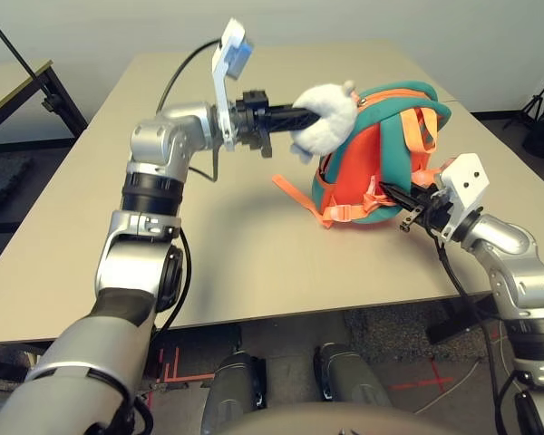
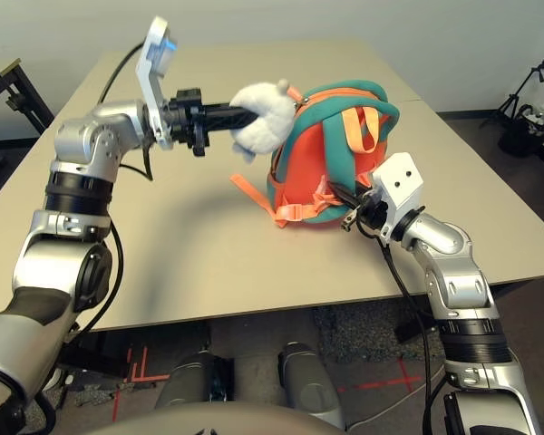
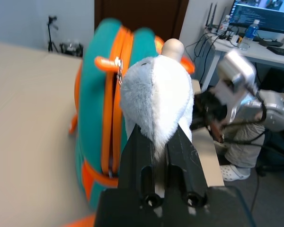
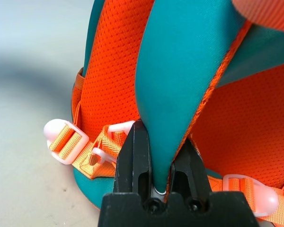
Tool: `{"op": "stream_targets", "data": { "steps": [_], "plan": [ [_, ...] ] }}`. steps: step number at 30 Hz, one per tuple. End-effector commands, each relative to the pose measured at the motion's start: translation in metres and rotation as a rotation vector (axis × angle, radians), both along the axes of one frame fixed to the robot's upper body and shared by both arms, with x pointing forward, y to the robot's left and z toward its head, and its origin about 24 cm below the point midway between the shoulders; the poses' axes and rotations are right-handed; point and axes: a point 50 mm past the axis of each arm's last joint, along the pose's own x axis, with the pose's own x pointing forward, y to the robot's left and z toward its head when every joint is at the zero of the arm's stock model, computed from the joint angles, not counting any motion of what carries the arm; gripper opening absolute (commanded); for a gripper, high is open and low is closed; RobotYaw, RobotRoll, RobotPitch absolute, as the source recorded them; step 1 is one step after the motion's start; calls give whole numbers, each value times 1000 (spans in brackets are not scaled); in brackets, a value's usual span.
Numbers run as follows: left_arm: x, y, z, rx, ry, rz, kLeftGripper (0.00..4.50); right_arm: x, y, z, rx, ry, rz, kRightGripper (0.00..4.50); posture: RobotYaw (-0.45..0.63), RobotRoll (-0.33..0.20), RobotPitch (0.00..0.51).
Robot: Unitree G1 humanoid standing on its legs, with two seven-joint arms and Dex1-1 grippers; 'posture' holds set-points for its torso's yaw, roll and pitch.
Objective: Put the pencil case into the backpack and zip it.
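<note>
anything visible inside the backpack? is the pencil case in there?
Can't tell. The backpack stands on the table showing its orange strap side, with the zipper line looking partly open. Its interior is not in view, so any pencil case inside is hidden.

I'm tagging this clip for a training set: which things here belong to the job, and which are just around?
Job:
- backpack, upright on the table
- plush head, pinched by the left gripper
- teal shoulder strap, pinched by the right gripper

Just around:
- desk with monitor and bottle, behind
- tripod, on the floor
</note>
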Motion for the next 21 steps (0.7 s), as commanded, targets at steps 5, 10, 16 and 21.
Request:
{"op": "stream_targets", "data": {
  "steps": [5, 10, 16, 21],
  "plan": [
    [-8, 16, -71, 92, 206, 118, 0, 1, 3, -4, -4, 21, 28, 89, -259, 0, 0],
    [-9, 14, -92, 110, 260, 160, 0, 3, 3, -3, -6, 20, 29, 89, -252, 0, 0],
    [-7, 15, -93, 67, 269, 182, 0, 5, 3, -1, -11, 17, 35, 89, -246, 0, 0],
    [-24, 21, -76, -53, 281, 63, 992, 2, 1, -1, -13, 36, 45, 439, -240, 0, 0]
  ]
}}
